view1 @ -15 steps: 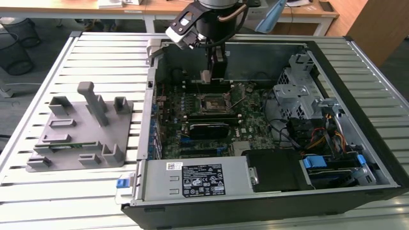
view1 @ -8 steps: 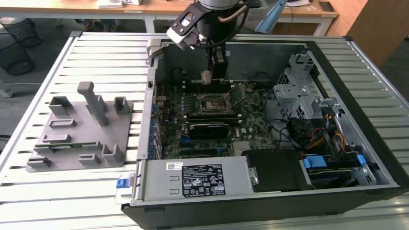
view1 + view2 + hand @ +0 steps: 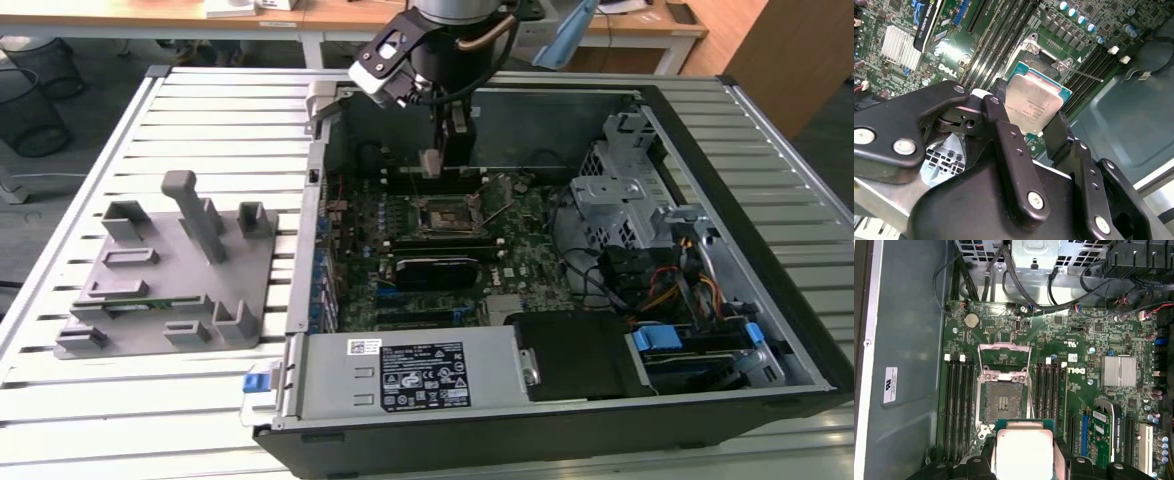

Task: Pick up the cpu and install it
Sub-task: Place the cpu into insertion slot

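Your black two-fingered claw (image 3: 433,150) is clenched on the cpu (image 3: 430,163), a small flat square chip with a shiny silver metal top and a thin green rim. In the second wrist view the chip (image 3: 1034,102) sits right between the black fingers (image 3: 1004,130), which pinch it by two opposite edges. Its silver face is turned to that camera, and the claw (image 3: 1030,114) closes around its lower half.

In the first wrist view the cpu (image 3: 1021,450) shows a pale face with a teal-green border, clamped in the claw (image 3: 1024,456). It lies just beside the near edge of the square black socket (image 3: 1003,402), not inside it. The socket's metal load frame (image 3: 1004,354) is swung open.

In the exterior view, you have the chip hanging in the air at twelve o'clock from the socket (image 3: 435,218), clear of the green motherboard (image 3: 514,250). That board lies in the open black computer case (image 3: 787,330). The case's grey power supply box (image 3: 400,375) is at six o'clock from the socket. A grey plastic fixture tray (image 3: 174,270) rests on the slatted metal table (image 3: 200,110) at nine o'clock from the case, well apart from the claw.
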